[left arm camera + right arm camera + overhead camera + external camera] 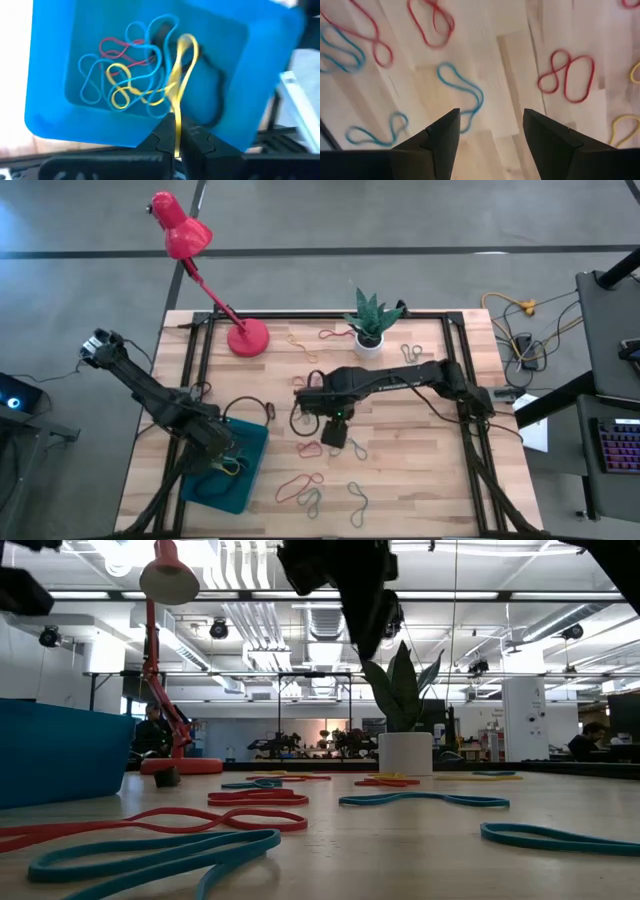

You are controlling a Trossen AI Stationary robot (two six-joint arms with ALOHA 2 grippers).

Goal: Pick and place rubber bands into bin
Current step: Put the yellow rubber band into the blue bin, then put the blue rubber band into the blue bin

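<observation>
Left gripper is clamped on a yellow rubber band dangling over the bin; right gripper hovers part open, empty, above a blue band on the table; bands are light, limp; pinch one strand.

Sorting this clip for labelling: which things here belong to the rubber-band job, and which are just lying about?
Job:
- rubber bands loose on the table
- bin, bands already inside
- yellow band pinched by the shut left pincer over the bin
- right pincer, open above a blue band

Lying about:
- red lamp
- potted plant
- black cables
</observation>
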